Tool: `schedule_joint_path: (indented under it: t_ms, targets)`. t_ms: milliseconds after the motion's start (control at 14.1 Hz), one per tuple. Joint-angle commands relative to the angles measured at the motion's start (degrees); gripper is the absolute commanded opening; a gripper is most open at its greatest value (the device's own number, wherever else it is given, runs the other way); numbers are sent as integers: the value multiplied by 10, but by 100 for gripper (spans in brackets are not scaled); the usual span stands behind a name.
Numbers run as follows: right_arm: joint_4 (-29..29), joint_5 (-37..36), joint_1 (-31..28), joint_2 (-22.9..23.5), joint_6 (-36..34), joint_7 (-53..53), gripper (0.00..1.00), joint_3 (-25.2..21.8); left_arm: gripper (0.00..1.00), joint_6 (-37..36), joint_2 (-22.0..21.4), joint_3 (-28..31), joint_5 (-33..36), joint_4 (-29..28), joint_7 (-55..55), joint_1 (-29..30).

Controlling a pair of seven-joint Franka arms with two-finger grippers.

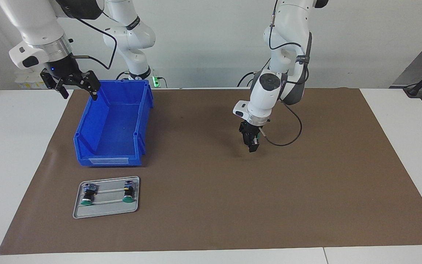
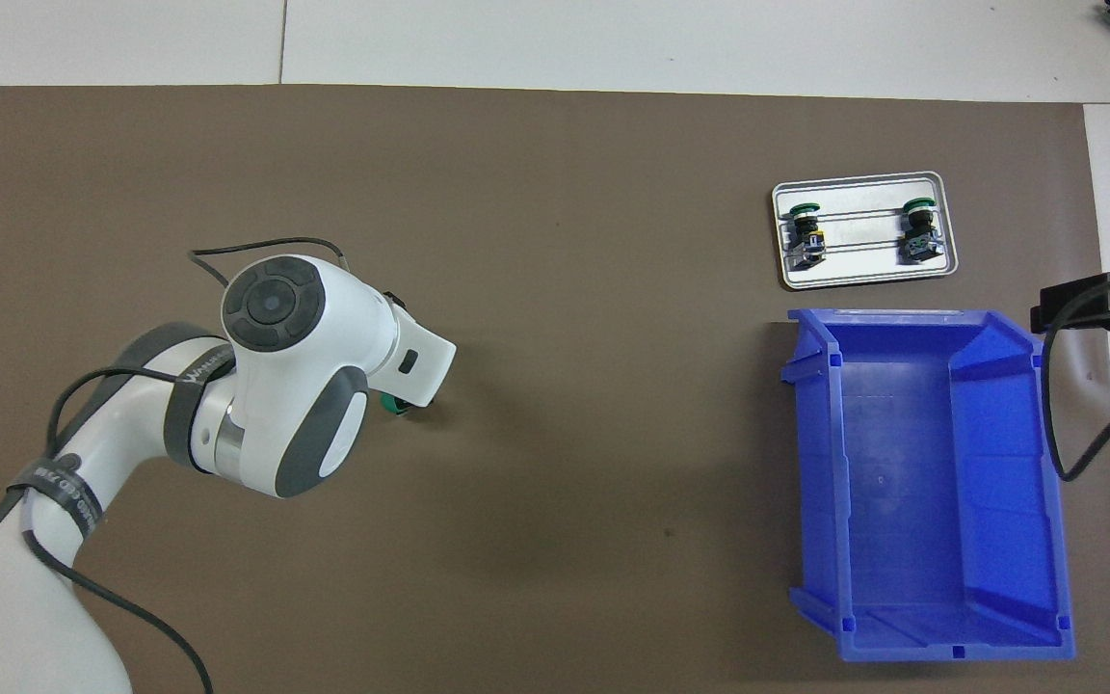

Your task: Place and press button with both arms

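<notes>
Over the middle of the brown mat (image 1: 233, 205) hangs my left gripper (image 1: 253, 147), shut on a button (image 2: 391, 407). That button's green cap peeks out from under the white wrist in the overhead view. Two more green-capped buttons (image 1: 87, 194) (image 1: 128, 192) lie on the grey metal tray (image 1: 104, 211), also seen from overhead as buttons (image 2: 804, 229) (image 2: 918, 231) on the tray (image 2: 863, 278). My right gripper (image 1: 80, 93) waits open, high above the blue bin's end nearest the tray, holding nothing.
An empty blue bin (image 1: 112, 124) stands on the mat at the right arm's end, between the robots and the tray. White tabletop (image 1: 13, 154) borders the mat on both sides.
</notes>
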Motion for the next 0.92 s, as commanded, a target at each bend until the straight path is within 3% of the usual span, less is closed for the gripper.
schedule_joint_path:
  t_ms: [0,142,426,710,852]
  targets:
    - [-11,-1,-2,-12,-4,3,100,2,9,-28,-21,-3,-7,7,-16,26]
    - [-12,-1,-2,-12,-4,3,100,2,46,-28,-27,-3,-7,2,-57,28]
    - [-12,-1,-2,-12,-4,3,100,2,58,-46,-35,-4,-7,2,-293,1]
    - [-11,-1,-2,-12,-4,3,100,2,58,-111,-50,-4,-6,-10,-457,-12]
    - [-11,-1,-2,-12,-4,3,100,2,58,-153,-60,-4,-2,-20,-490,-11]
